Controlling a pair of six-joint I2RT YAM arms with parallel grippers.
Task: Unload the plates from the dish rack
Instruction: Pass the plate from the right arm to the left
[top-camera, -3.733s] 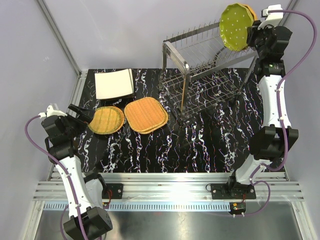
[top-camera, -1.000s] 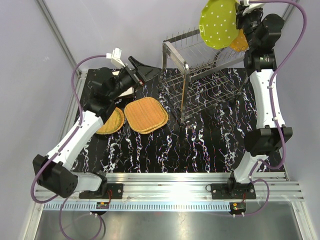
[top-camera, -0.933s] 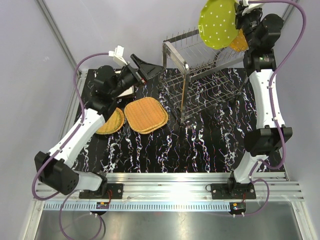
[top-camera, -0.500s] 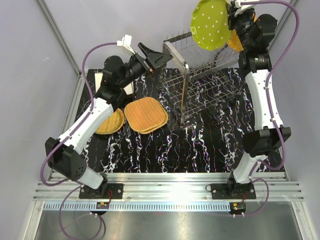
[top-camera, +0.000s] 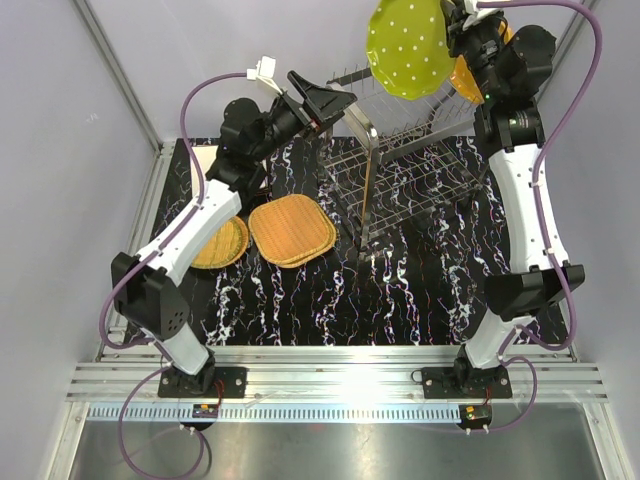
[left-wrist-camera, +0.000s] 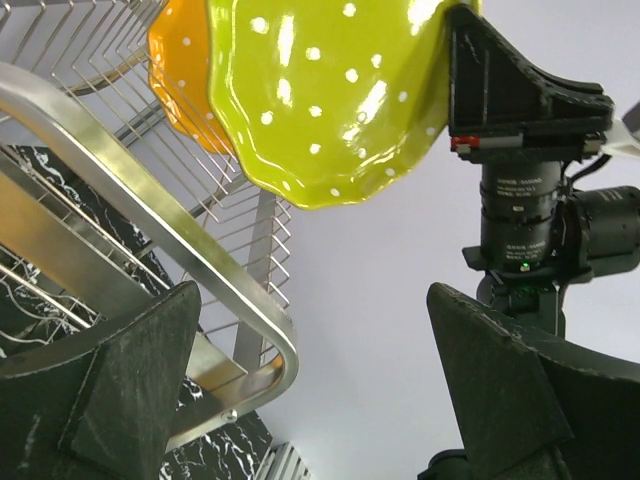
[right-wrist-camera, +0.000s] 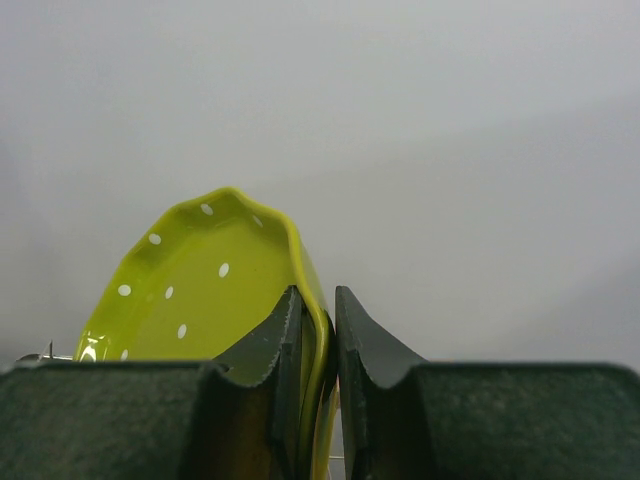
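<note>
Handover stage, judged from the layout

- Right gripper (right-wrist-camera: 318, 300) is clamped on the rim of the scalloped green white-dotted plate (top-camera: 408, 45); the right wrist view shows both fingers pinching the edge
- The green plate hangs in the air above the top tier of the silver two-tier wire dish rack (top-camera: 365, 150), touching no prongs. Over the last seconds it has risen and drifted left, from the rack's right end to over its back edge
- Biggest change is the left arm: it was low at the table's left edge by the woven plates and has swung up and across. The left gripper (top-camera: 328, 100) now sits at the rack's upper left corner, jaws spread wide and empty, aimed at the green plate but not touching it
- A scalloped orange dotted plate (left-wrist-camera: 180, 55) shows just behind the green one; cannot tell whether it stands in the rack or rides along
- Already on the black marbled table (top-camera: 400, 270): a woven orange-tan rounded-square plate (top-camera: 291, 230) and a round woven plate (top-camera: 222, 243), left of the rack
- Meaning: the plate is free of the rack, and the arms are closing for a likely pass to the left side, where the unloaded plates lie
</note>
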